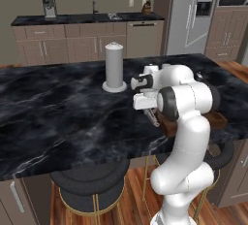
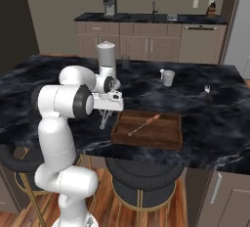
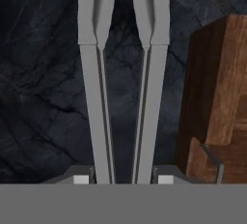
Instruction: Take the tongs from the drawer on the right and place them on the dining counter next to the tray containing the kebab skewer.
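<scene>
My gripper (image 3: 123,179) is shut on the tongs (image 3: 94,112), whose two slim grey arms run away from the hand, just above the black marble dining counter (image 3: 43,97). In the right base view the tongs (image 2: 103,120) hang from the gripper (image 2: 106,112), tips down near the counter (image 2: 210,123), just left of the brown wooden tray (image 2: 146,142). The kebab skewer (image 2: 144,124) lies slantwise inside that tray. From the left base view the tongs (image 1: 154,118) slant down below the gripper (image 1: 147,109), and the arm hides most of the tray (image 1: 221,119). The drawer is out of view.
A tall white canister (image 1: 115,67) stands mid-counter behind the hand. A metal cup (image 2: 168,78) and a small silver utensil (image 2: 207,89) sit further right. Black stools (image 2: 141,172) tuck under the counter's near edge. The tray's corner (image 3: 217,97) is close beside the tongs.
</scene>
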You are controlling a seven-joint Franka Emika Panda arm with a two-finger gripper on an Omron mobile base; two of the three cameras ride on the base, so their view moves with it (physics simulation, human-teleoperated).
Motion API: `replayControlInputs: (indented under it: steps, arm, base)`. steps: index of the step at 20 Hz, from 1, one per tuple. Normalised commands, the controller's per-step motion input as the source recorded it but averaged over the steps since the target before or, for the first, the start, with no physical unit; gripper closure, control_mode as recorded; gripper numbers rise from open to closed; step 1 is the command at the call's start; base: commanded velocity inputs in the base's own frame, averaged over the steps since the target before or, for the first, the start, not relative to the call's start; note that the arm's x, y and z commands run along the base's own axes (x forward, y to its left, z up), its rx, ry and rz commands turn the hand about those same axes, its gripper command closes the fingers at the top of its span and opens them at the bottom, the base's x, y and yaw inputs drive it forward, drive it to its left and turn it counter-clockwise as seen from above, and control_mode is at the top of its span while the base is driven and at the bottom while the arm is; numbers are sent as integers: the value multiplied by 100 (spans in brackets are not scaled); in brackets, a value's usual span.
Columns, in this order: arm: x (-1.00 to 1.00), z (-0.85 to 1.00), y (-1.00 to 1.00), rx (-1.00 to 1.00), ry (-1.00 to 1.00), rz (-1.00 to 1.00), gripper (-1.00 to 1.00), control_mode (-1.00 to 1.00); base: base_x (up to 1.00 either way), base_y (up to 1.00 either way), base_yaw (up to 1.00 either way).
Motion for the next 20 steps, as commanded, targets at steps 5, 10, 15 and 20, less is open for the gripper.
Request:
replayControlInputs:
  steps: [5,10,15,20]
  arm:
    - [0,-23,0,0,0,0,100,-100]
    - [0,-7,0,0,1,-1,100,-100]
    - [0,-4,-1,0,2,-2,100,-100]
    - [0,-7,0,0,0,-2,100,-100]
  base:
    - [0,0,0]
    - [0,0,0]
    - [0,0,0]
    - [0,0,0]
